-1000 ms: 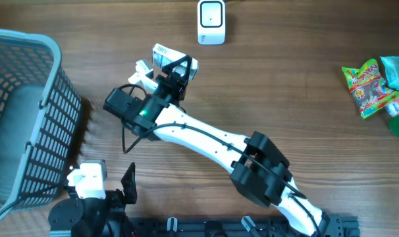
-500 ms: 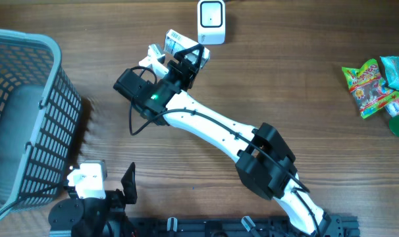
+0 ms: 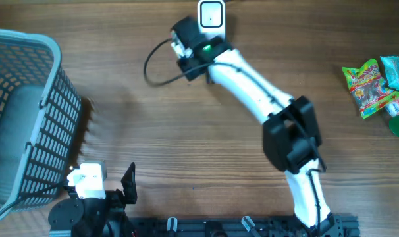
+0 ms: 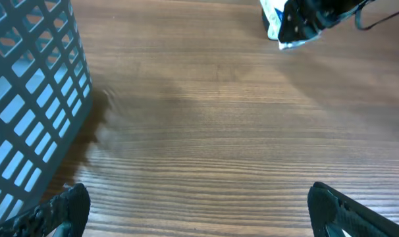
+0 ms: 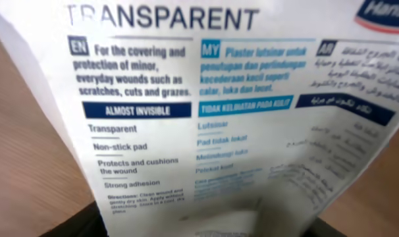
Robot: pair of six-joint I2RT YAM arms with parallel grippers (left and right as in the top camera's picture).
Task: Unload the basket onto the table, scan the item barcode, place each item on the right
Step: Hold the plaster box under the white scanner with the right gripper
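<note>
**A:** Where is the box [image 5: 212,112] at this moment?

**B:** It is at the far edge of the table [image 3: 186,131], about the middle, held off the wood just beside the white scanner [image 3: 211,14]. The right pincer [image 4: 298,23] is clamped on it. I cannot tell whether box and scanner touch.

**A:** And the other arm?

**B:** The left pincer [image 4: 201,201] hangs at the near left corner with its fingers wide apart and nothing between them. The basket [image 3: 22,36] stands at the left edge and some snack packets [image 3: 374,85] lie at the right edge.

**A:** What would make this scan go well?

**B:** I think the barcode face should be turned square to the scanner's window. The box should be held close to the window, not pressed against it, and kept steady there for a moment. The fingers must not cover the code, and the tilt should be small so the print is not read at a slant.

**A:** Do the cameras agree?

**B:** Each one adds something. From overhead you see the scanner and the long white arm reaching it, but the wrist hides nearly all of the box. The right wrist view is filled with one printed face, headed "TRANSPARENT" with columns of small text. It shows no barcode and no scanner. The left wrist view sees the box side-on, a white corner poking out of the dark pincer above bare wood.
</note>
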